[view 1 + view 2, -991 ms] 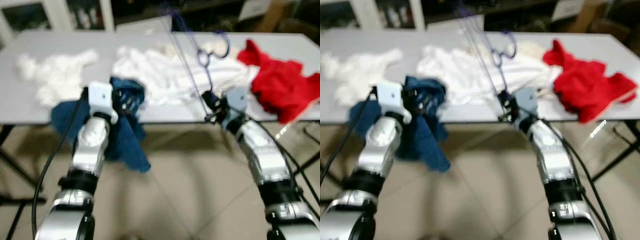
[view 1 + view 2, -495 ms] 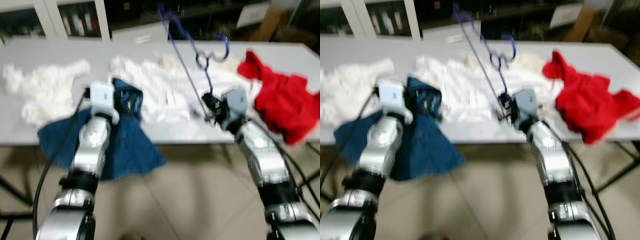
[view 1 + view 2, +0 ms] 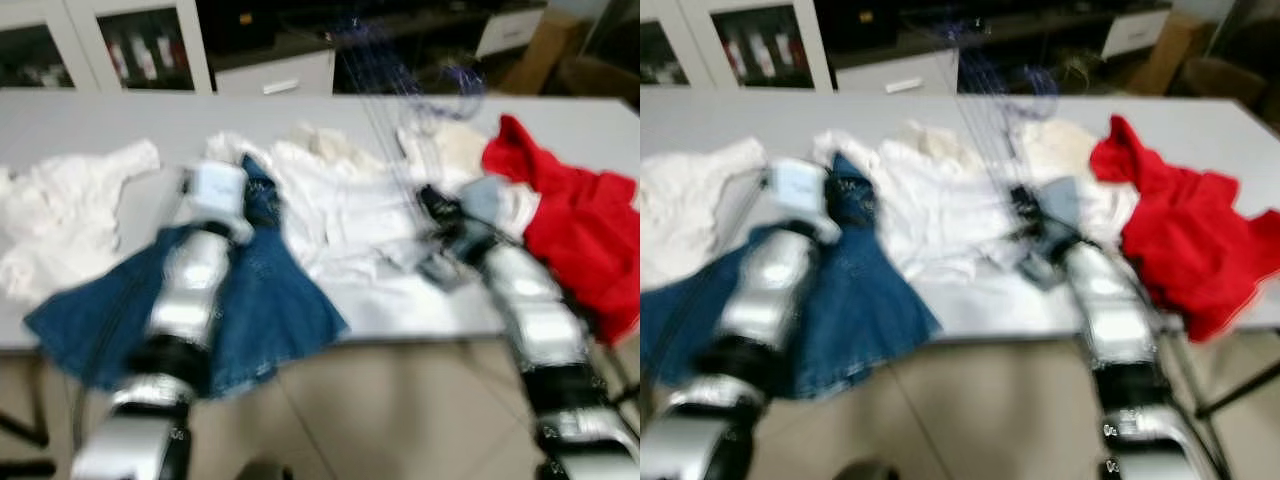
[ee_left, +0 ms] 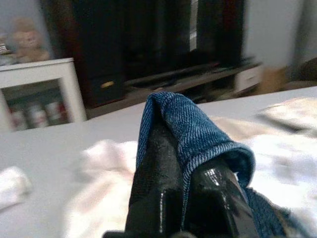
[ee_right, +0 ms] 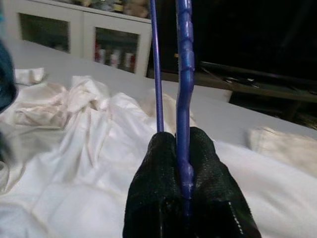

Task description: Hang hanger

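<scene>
Grey table, white glass-door cabinets behind, beige tiled floor.

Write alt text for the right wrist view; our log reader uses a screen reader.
The right gripper has its black fingers shut on a blue hanger rising upward. Behind it, white clothes lie crumpled on a grey table.

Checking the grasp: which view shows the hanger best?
Right wrist view: the purple hanger is sharp, its bar clamped between the right claw's fingers over white cloth. In both eye views it is a faint, motion-blurred streak rising above the table. The left wrist view gives denim instead.
</scene>
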### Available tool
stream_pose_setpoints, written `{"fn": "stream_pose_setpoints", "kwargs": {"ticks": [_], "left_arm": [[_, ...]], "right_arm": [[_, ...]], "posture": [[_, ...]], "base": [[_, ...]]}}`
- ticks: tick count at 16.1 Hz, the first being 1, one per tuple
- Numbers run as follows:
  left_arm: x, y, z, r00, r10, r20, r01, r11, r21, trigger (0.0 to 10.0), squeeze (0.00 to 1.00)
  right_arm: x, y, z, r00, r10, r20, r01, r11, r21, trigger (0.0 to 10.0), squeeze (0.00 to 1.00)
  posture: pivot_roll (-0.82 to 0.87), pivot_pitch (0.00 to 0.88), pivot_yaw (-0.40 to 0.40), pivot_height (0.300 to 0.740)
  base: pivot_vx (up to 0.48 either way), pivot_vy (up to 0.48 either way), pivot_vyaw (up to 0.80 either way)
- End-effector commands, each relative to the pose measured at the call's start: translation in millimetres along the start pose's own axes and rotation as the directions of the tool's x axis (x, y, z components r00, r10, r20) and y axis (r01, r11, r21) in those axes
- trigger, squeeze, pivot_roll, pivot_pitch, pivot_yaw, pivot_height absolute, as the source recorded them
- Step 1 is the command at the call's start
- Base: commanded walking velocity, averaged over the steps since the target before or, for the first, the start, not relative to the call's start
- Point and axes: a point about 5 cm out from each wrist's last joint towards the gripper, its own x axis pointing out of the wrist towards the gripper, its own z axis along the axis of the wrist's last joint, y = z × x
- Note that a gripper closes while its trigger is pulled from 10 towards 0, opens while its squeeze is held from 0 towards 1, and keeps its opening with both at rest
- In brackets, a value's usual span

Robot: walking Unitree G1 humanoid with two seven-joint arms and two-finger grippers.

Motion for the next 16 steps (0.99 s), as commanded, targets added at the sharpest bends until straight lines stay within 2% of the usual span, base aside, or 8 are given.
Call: {"fn": "stream_pose_setpoints", "kwargs": {"ticks": [1, 3, 4, 7, 8, 11, 13, 16], "left_arm": [[10.8, -6.2, 16, 0.998, -0.021, 0.055, 0.02, 1.0, 0.013, 10.0, 0.0], [18.6, -0.5, 27, 0.996, -0.018, 0.088, 0.017, 1.0, 0.023, 10.0, 0.0], [27.4, 3.5, 41, 0.991, -0.031, 0.129, 0.027, 0.999, 0.027, 10.0, 0.0], [41.6, 9.7, 60, 0.985, -0.035, 0.167, 0.026, 0.998, 0.061, 10.0, 0.0], [49.5, 14.5, 72, 0.982, -0.032, 0.185, 0.015, 0.995, 0.094, 10.0, 0.0], [60.6, 22.5, 87, 0.98, -0.026, 0.198, 0.0, 0.992, 0.127, 10.0, 0.0], [63.8, 25.0, 82, 0.989, -0.011, 0.15, -0.009, 0.991, 0.132, 10.0, 0.0], [62.1, 22.1, 65, 0.997, -0.003, 0.076, -0.008, 0.989, 0.148, 10.0, 0.0]], "right_arm": [[-4.3, -12.1, 4, 0.999, -0.036, 0.009, 0.036, 0.999, -0.017, 10.0, 0.0], [-4.8, -11.8, 4, 0.999, -0.038, 0.008, 0.039, 0.999, -0.015, 10.0, 0.0], [-5.4, -11.9, 3, 0.999, -0.042, 0.007, 0.042, 0.999, -0.014, 10.0, 0.0], [-6.8, -12.6, 3, 0.999, -0.048, 0.004, 0.048, 0.999, -0.013, 10.0, 0.0], [-7.3, -13.3, 3, 0.999, -0.051, 0.003, 0.051, 0.999, -0.014, 10.0, 0.0], [-8.1, -14.7, 3, 0.998, -0.058, 0.003, 0.058, 0.998, -0.015, 10.0, 0.0], [-8.4, -15.0, 3, 0.998, -0.061, 0.001, 0.061, 0.998, -0.015, 10.0, 0.0], [-10.2, -14.8, 3, 0.998, -0.067, 0.002, 0.067, 0.998, -0.014, 10.0, 0.0]], "posture": [[0.11, 0.0, 0.004, 0.74], [0.11, 0.0, 0.008, 0.74], [0.11, 0.0, 0.01, 0.74], [0.1, 0.0, 0.013, 0.74], [0.1, 0.0, 0.014, 0.74], [0.09, 0.0, 0.017, 0.74], [0.08, 0.0, 0.022, 0.74], [0.07, 0.0, 0.026, 0.74]], "base": [[0.0, 0.0, 0.0], [0.0, 0.0, 0.0], [0.0, 0.0, 0.0], [0.0, 0.0, 0.0], [0.0, 0.0, 0.0], [0.0, 0.0, 0.0], [0.0, 0.0, 0.0], [0.0, 0.0, 0.0]]}}
